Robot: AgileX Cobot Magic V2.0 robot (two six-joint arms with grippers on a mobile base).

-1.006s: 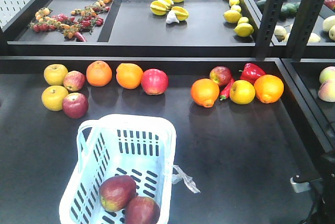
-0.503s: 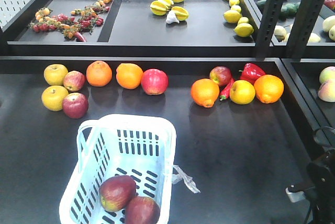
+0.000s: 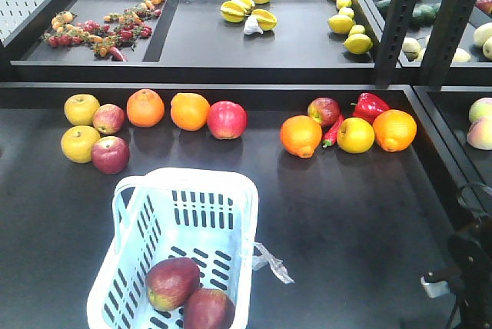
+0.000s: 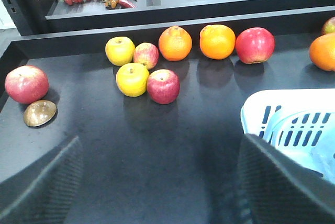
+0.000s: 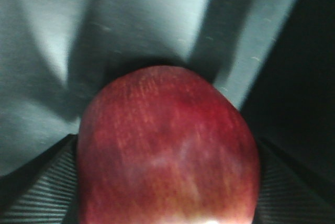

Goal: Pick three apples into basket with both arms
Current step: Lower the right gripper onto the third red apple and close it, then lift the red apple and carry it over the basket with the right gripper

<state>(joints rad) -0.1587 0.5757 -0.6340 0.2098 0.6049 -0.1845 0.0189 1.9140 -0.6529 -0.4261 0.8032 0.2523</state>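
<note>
Apples: two (image 3: 171, 283) (image 3: 208, 310) in basket (image 3: 131, 217), near-left on table (image 3: 354, 214). Third apple (image 5: 167, 150) pinched between right gripper (image 5: 167, 182) fingers (image 5: 36, 187), filling wrist view; arm (image 3: 473, 267) at near-right edge. Left gripper (image 4: 162, 182) spread, empty, over bare table left of basket. More apples (image 3: 111, 154) (image 3: 227, 120) plus oranges (image 3: 145, 108) along far edge.
</note>
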